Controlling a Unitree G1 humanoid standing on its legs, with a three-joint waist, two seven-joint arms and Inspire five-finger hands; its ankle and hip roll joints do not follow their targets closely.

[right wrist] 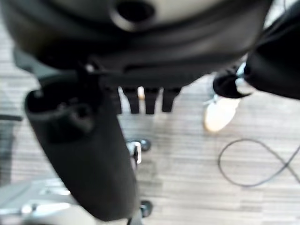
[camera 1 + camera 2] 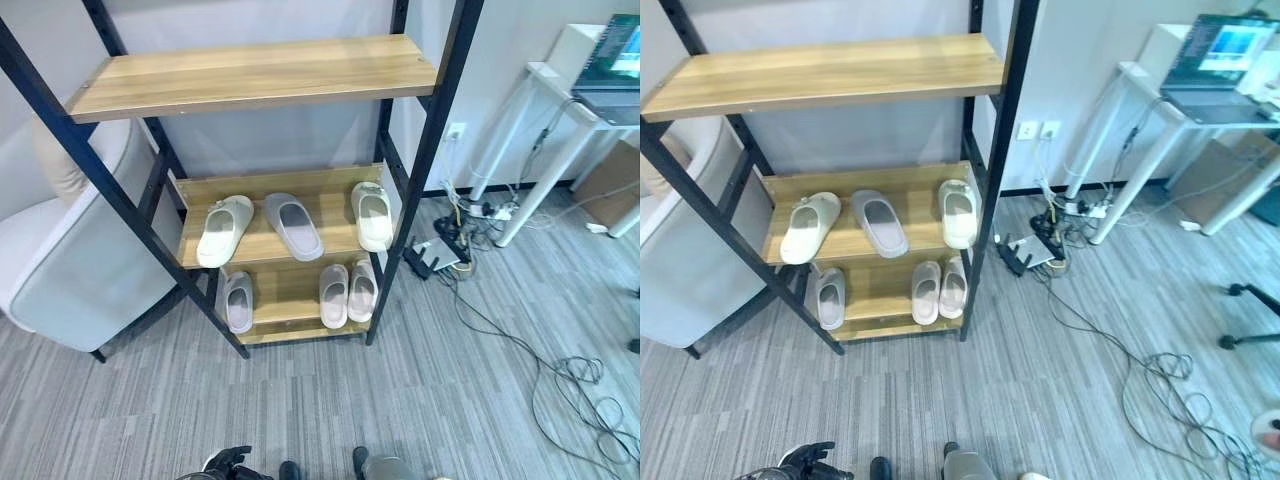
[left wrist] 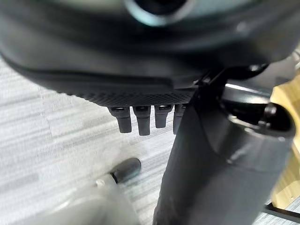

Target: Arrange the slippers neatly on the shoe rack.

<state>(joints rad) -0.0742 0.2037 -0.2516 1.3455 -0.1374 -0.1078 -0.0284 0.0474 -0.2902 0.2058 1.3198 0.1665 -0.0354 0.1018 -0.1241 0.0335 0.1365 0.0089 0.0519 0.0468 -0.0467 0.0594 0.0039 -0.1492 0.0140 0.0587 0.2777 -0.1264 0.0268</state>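
A black-framed shoe rack (image 2: 420, 170) with wooden shelves stands on grey striped carpet (image 2: 400, 400). Its top shelf (image 2: 250, 72) is bare. The middle shelf (image 2: 330, 215) carries three slippers: a cream slipper (image 2: 225, 229) at the left, angled toward the front corner; a grey slipper (image 2: 293, 225) just beside it at the centre, angled the other way; and a second cream slipper (image 2: 373, 214) at the right, apart from the other two. The bottom shelf (image 2: 285, 305) carries three smaller pale slippers: a single slipper (image 2: 238, 301) at the left, and a side-by-side pair (image 2: 347, 292) at the right, the two apparently touching. A pale armchair (image 2: 70, 250) stands to the left of the rack; to the right, a white surface (image 2: 570, 100) bears a laptop (image 2: 612, 60), with a tangle of cables (image 2: 470, 225) on the floor beneath. The left hand (image 3: 140, 119) hangs over the carpet, its fingers straight and holding nothing; the right hand (image 1: 145, 101) hangs likewise, fingers straight and empty, near a person's white shoe (image 1: 220, 112).
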